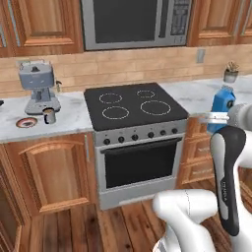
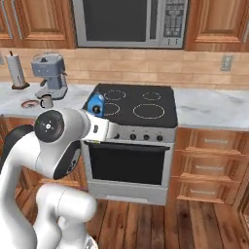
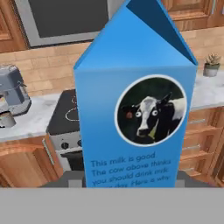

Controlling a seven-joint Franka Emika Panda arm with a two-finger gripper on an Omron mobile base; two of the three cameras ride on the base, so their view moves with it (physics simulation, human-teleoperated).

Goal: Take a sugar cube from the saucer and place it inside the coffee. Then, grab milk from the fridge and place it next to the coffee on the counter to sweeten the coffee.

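Bright blue gabled milk carton (image 3: 135,109) upright in the two-finger gripper (image 1: 216,117) | jaws apparently clamped on its base, fingertips hidden | above stove front

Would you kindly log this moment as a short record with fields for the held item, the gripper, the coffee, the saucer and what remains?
held item: milk, blue carton, upright, carried in the air in front of the stove
gripper: gripper closed on the carton
coffee: coffee on the counter, below the espresso machine
saucer: saucer just left of the mug
remaining: set the carton down beside the mug
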